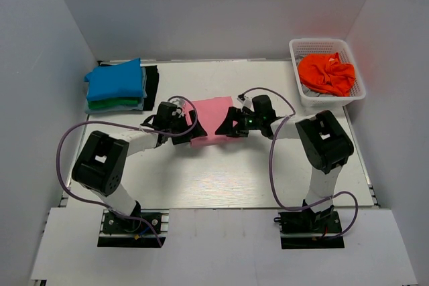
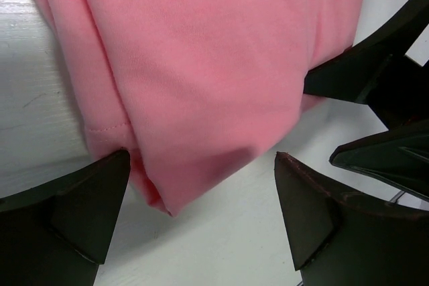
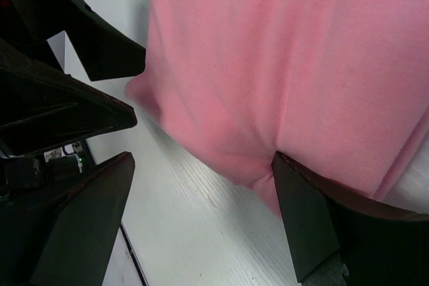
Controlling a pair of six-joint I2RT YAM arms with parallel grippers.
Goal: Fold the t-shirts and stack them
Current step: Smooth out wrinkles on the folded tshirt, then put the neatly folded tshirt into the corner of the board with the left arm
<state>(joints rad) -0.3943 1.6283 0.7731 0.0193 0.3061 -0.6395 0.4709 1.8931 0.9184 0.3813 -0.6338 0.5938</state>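
- Midway across the table (image 1: 221, 179), a little toward its back edge, the pink t-shirt (image 1: 209, 120) lies folded into a compact packet. Its long axis runs roughly from the front edge toward the back edge.
- At the packet's left side sits the left gripper (image 2: 201, 159), jaws spread wide. A folded near corner of the cloth lies in the gap, and nothing is pinched.
- The right gripper (image 3: 202, 159) faces it from the packet's right side, equally spread. One finger (image 3: 315, 219) touches the cloth's rim without clamping.
- The shirt therefore lies between the two tools, each reaching in from an opposite side along its short axis.
- In the back-left corner the blue t-shirt (image 1: 115, 80) rests folded on the green t-shirt (image 1: 114, 104). What the dark layer beside them is, I cannot tell.
- In the back-right corner the orange t-shirt (image 1: 326, 74) lies crumpled in the white basket (image 1: 298, 48).
- The pink fold looks finished, so the likely next step is drawing both grippers back from it, not yet carrying it to the stack. The stack lies back and left, nearer the left arm.
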